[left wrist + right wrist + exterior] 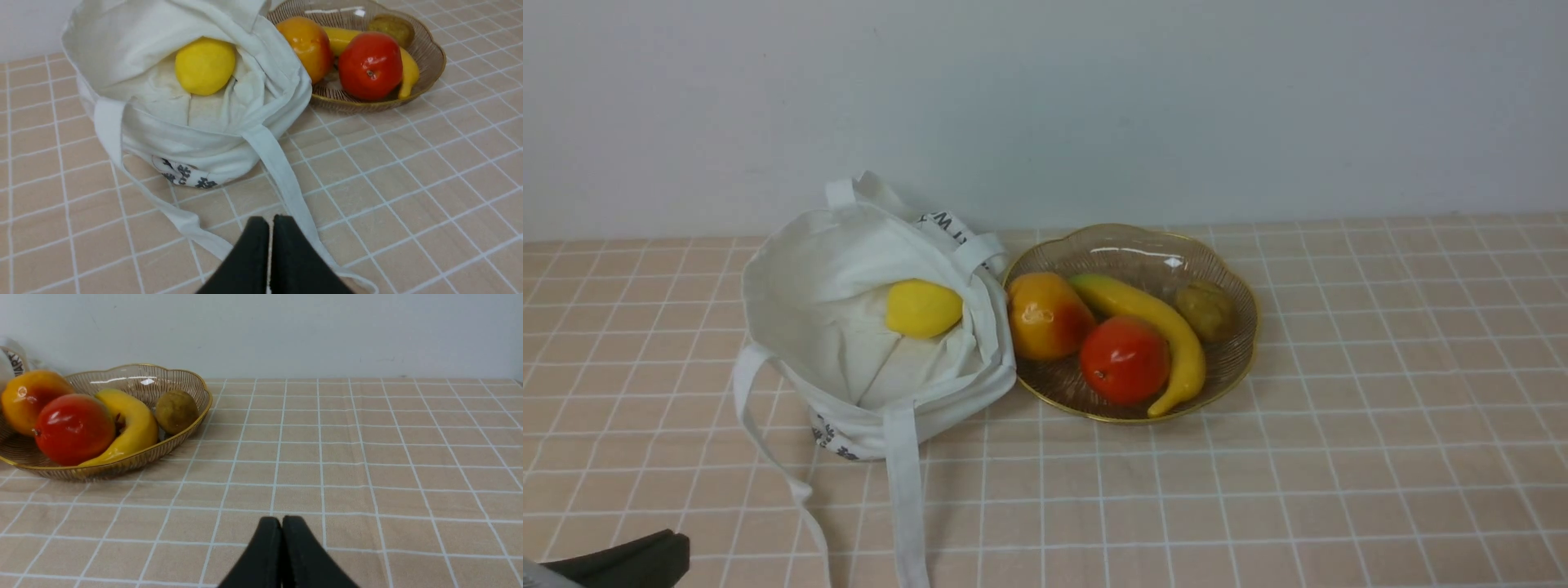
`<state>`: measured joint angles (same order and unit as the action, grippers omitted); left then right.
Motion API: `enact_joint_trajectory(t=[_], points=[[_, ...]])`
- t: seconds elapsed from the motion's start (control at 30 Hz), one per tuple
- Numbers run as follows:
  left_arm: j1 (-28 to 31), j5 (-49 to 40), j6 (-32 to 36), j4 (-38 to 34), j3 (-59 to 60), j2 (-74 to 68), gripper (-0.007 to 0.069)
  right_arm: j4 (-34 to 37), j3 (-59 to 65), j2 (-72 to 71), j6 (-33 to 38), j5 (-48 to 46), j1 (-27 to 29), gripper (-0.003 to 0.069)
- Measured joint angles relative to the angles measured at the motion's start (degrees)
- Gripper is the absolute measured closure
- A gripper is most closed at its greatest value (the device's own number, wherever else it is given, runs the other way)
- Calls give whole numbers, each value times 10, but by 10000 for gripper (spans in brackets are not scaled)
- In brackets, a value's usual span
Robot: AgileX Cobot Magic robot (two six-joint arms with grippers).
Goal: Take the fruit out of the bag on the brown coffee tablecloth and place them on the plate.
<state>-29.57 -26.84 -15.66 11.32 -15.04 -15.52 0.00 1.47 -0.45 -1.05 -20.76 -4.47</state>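
The white bag [849,343] stands open on the brown coffee tablecloth [1339,408], with a yellow lemon [923,308] lying inside it. The plate [1131,249] sits right beside the bag and holds a round red fruit [1125,359]; a small calyx shows on it. My left gripper [269,220] is shut and empty, low over the cloth in front of the bag [184,110], above one of its straps and apart from the lemon [205,65]. It shows at the front view's bottom left [674,551]. My right gripper [282,520] is shut and empty over bare cloth, to the right of the plate [179,375].
The plate also holds an orange-red mango-like fruit [1045,314], a yellow banana [1168,339] and a small brown fruit [1205,310]. Two long white straps [903,490] trail from the bag toward the front edge. A pale wall stands close behind the bag and plate.
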Motion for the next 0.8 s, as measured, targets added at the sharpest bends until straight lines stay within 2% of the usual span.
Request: enact_joint_trajectory(t=[0.07, 0.1, 0.23, 0.37, 0.5, 0.6, 0.8], points=[[40, 4, 47, -30, 2, 24, 631, 0, 0, 0, 0, 0, 0, 673], [40, 4, 47, -33, 3, 27, 631, 0, 0, 0, 0, 0, 0, 673], [132, 44, 144, -98, 45, 94, 631, 0, 0, 0, 0, 0, 0, 673], [209, 72, 176, -136, 99, 149, 631, 0, 0, 0, 0, 0, 0, 673], [276, 76, 175, -137, 140, 161, 631, 0, 0, 0, 0, 0, 0, 673], [295, 76, 170, -132, 157, 161, 631, 0, 0, 0, 0, 0, 0, 673], [279, 75, 166, -113, 166, 161, 631, 0, 0, 0, 0, 0, 0, 673]])
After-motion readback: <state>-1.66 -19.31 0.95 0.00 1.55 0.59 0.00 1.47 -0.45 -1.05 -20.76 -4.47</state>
